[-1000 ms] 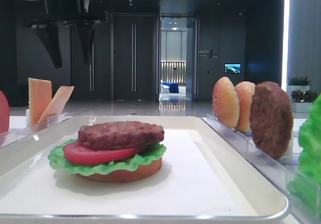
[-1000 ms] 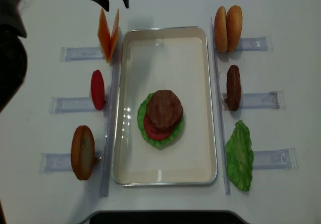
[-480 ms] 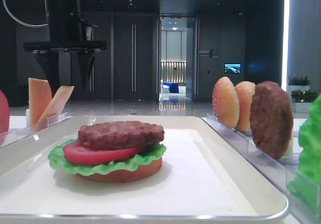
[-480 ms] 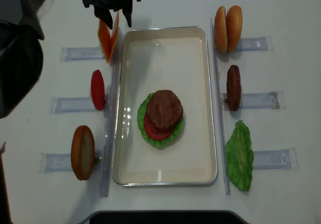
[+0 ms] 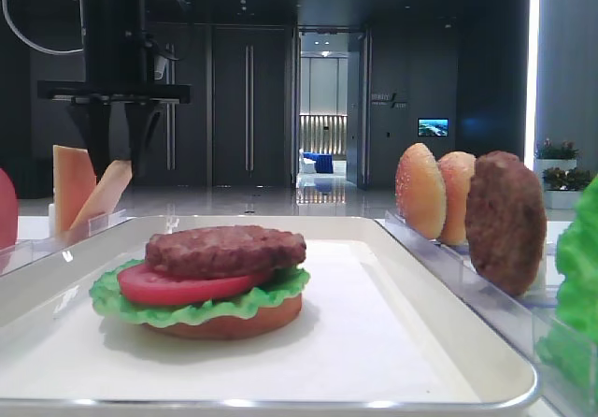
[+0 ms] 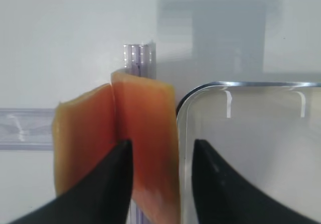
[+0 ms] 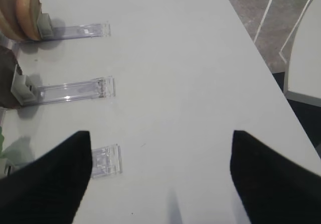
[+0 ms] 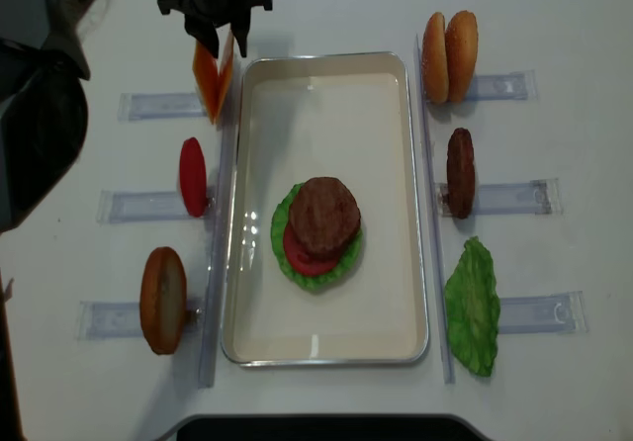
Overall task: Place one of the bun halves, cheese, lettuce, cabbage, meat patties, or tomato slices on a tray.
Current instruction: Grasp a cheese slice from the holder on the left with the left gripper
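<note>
**My left tool straddles a cheese slice at the tray's far corner**

My left tool hangs straight down from above, its two dark fingers set either side of the right-hand cheese slice. The jaws have a gap between them wider than the slice; I cannot tell whether the pads touch it yet. Two pale orange-tan square slices stand on edge there, leaning apart in a V, in a clear holder rack on the white worktop.

Just beside the slice, to its right, runs the shiny rounded rim of the cream tray. The rim sits close against the finger on that side. On the tray lies a stack: brown-orange bun bottom, ruffled green lettuce, red tomato slice, and a dark grainy meat patty on top.

Left of the tray stand a tomato slice and a bun half in racks. On the right are two bun halves, a patty and a lettuce leaf.

My right tool hovers over bare worktop near the right-hand racks, fingers spread wide with nothing between them.
</note>
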Robot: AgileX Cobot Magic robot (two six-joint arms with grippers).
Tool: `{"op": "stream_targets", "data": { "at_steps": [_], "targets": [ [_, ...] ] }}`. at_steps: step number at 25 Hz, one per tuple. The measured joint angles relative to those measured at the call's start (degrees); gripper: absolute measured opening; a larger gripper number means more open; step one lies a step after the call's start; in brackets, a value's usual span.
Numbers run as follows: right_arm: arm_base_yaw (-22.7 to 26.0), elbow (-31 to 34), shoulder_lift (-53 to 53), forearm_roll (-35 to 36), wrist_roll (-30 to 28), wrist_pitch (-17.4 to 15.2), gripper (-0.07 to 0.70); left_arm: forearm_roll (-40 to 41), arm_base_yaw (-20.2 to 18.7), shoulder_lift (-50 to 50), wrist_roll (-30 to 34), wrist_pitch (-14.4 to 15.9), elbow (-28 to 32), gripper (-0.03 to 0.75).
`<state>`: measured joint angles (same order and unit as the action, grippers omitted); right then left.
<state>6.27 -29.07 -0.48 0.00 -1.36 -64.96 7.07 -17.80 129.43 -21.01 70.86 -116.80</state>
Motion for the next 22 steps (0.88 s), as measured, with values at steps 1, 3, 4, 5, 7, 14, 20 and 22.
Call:
{"op": "stream_targets", "data": {
  "at_steps": [1, 3, 4, 5, 7, 14, 20, 22],
  "targets": [
    [0.00, 0.00, 0.00, 0.00, 0.00, 0.00, 0.539, 0.04, 0.00, 0.00, 0.27, 0.00, 0.00, 0.191],
    [0.00, 0.00, 0.00, 0.00, 0.00, 0.00, 0.539, 0.04, 0.00, 0.00, 0.71, 0.00, 0.00, 0.078],
    [0.00, 0.00, 0.00, 0.00, 0.00, 0.00, 0.539, 0.04, 0.00, 0.00, 0.84, 0.00, 0.00, 0.048],
    [0.00, 0.00, 0.00, 0.00, 0.00, 0.00, 0.539, 0.04, 0.00, 0.00, 0.96, 0.00, 0.00, 0.032],
    [0.00, 0.00, 0.00, 0.00, 0.00, 0.00, 0.539, -0.35, 0.00, 0.00, 1.02, 0.00, 0.00, 0.023],
    [0.00, 0.00, 0.00, 0.00, 0.00, 0.00, 0.539, -4.30, 0.15, -3.43, 1.19, 0.00, 0.00, 0.021],
    [0.00, 0.00, 0.00, 0.00, 0.00, 0.00, 0.539, -7.07, 0.15, -9.85, 1.08, 0.00, -0.22, 0.020],
    [0.00, 0.00, 0.00, 0.00, 0.00, 0.00, 0.539, -8.01, 0.15, -10.93, 0.95, 0.05, -0.22, 0.020]
  ]
}}
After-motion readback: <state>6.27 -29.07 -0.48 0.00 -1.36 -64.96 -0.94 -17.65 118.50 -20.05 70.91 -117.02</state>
